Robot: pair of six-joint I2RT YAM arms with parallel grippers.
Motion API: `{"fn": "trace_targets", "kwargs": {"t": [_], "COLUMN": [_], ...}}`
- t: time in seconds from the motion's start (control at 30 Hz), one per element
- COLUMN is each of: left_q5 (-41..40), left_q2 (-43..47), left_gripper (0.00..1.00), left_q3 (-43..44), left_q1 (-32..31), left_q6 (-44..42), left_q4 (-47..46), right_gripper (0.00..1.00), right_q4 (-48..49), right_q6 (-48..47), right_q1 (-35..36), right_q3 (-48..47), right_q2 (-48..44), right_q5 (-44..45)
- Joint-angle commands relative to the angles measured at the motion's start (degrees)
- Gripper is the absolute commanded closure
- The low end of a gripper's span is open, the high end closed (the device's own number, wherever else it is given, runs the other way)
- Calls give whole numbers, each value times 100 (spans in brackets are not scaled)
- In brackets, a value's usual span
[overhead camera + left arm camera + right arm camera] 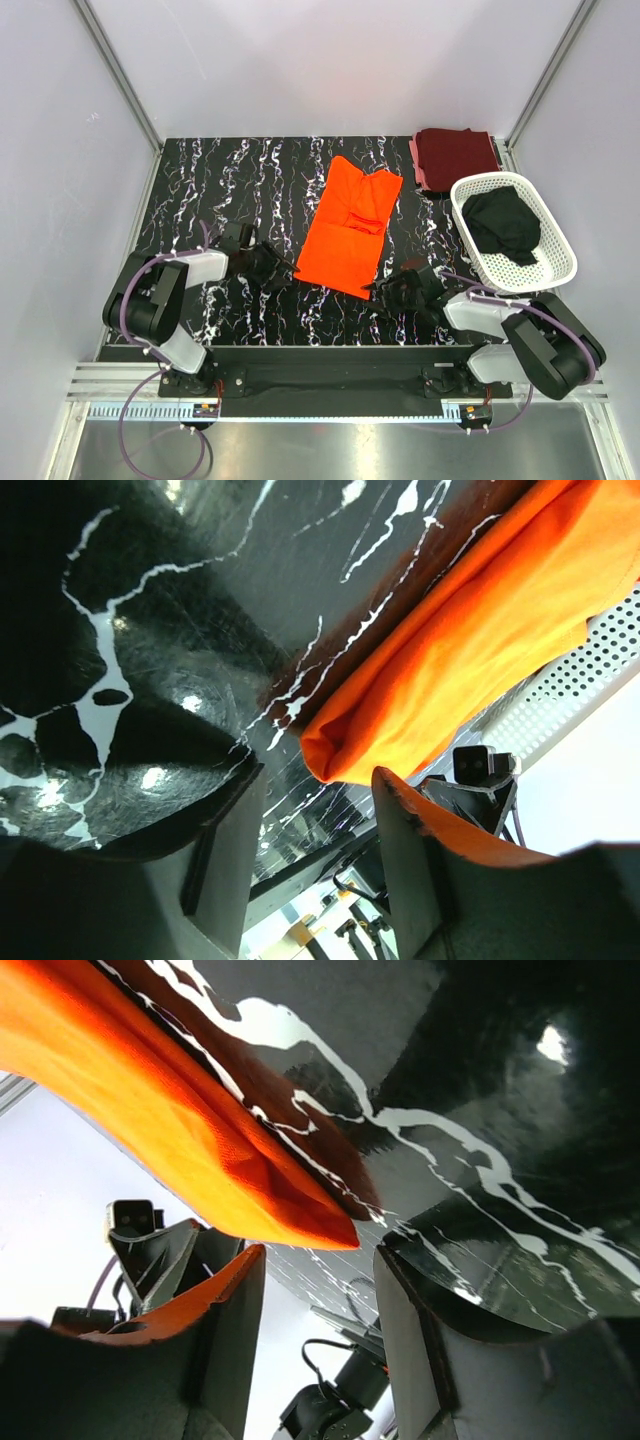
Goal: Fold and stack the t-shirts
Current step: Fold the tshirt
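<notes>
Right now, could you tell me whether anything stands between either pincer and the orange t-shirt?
Nothing visible does. The left pincer and right pincer each sit open at a near corner of the orange t-shirt, with only bare table in the gap.

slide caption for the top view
Left arm and right arm flank a partly folded orange shirt on the table; maroon shirt far right, black shirt in the basket.

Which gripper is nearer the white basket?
Right. The right gripper is just left of the white basket; the left gripper sits beyond the orange t-shirt, farther left.
</notes>
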State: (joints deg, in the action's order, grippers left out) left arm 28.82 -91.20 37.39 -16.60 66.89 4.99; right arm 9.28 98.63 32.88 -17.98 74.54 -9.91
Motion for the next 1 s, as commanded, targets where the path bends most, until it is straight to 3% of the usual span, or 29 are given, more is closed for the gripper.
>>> {"fn": "trace_targets", "kwargs": {"t": [0.0,0.33,0.6,0.83,0.97], "left_q5": [-280,-280,-254,-262,-193], "left_q2": [-170,-495,-654,-645,-689], "left_gripper": [49,50,53,54,63], "left_q3": [76,146,269,129,41], "left_q1": [25,25,16,16,8], "left_q6": [-194,-273,-300,-326,-317], "left_q4": [-59,-122,-113,-95,-287], "right_gripper": [46,52,53,53,53], "right_q4": [161,-462,-32,-225,-207], "right_q6": [112,376,245,314,245], "right_q1": [69,104,104,104,113], "right_q3": [-4,66,-21,40,40], "right_q2": [174,-265,368,193,245], "right_q5": [367,938,570,675,587]}}
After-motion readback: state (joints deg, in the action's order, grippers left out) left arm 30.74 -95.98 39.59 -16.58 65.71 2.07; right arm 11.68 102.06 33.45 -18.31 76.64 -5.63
